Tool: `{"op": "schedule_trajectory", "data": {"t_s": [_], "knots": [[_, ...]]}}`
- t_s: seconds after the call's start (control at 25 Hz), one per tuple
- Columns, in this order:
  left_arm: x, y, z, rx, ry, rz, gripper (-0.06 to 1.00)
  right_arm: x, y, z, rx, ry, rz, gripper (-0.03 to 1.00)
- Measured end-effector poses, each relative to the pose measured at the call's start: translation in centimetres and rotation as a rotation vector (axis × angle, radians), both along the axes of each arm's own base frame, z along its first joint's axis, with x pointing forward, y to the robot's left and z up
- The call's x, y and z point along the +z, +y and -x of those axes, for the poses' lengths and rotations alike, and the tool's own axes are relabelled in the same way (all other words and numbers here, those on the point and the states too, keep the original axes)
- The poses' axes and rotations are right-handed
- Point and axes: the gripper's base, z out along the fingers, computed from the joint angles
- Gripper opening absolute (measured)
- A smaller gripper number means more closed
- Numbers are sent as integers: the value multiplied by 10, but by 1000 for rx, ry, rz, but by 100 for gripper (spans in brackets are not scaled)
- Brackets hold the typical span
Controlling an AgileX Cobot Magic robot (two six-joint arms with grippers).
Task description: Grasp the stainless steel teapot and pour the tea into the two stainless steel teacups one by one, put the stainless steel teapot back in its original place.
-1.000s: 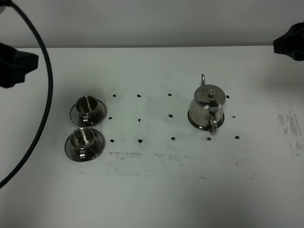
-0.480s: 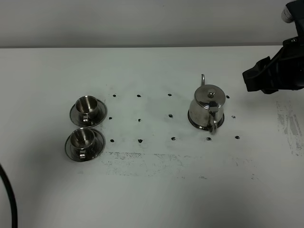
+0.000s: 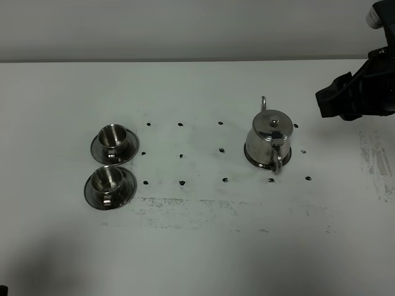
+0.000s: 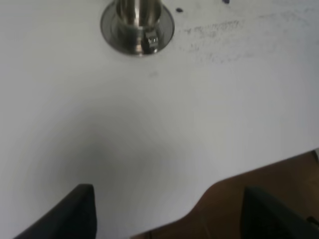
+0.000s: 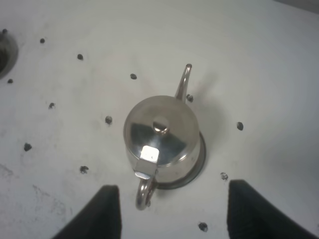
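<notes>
The stainless steel teapot [image 3: 267, 137] stands upright on its round steel coaster [image 3: 252, 160] right of the table's middle, spout to the back, loop handle to the front. Two stainless steel teacups [image 3: 112, 139] [image 3: 107, 180] stand on saucers at the left, one behind the other. My right gripper [image 3: 336, 102] hovers to the right of the teapot, apart from it. In the right wrist view it [image 5: 174, 214] is open, with the teapot [image 5: 162, 132] and coaster rim [image 5: 200, 158] ahead of the fingers. My left gripper [image 4: 169, 214] is open and empty over the table's front edge, far from one teacup [image 4: 137, 20].
Small black dots [image 3: 181, 156] form a grid between the cups and the teapot. Scuffed grey marks [image 3: 185, 206] run along the front. The left wrist view shows the table's front edge with brown floor [image 4: 259, 179] beyond it.
The left arm and its cable have withdrawn out of the exterior view. The right arm came in from the upper right toward the teapot, then stayed nearly still. Teapot and cups have not moved.
</notes>
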Motion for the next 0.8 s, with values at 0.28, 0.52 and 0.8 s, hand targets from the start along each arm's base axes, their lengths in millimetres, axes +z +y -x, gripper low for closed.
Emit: {"op": "schedule_trajectory", "data": {"t_s": [0.28, 0.52, 0.8], "knots": [[-10, 13, 12, 171, -13, -5, 59, 0, 1, 0, -4, 3, -18, 47], [-12, 18, 13, 242, -20, -6, 59, -2, 1, 0, -8, 2, -18, 47], [-10, 20, 24, 332, -100, 4, 59, -1, 1, 0, -10, -4, -18, 47]]}}
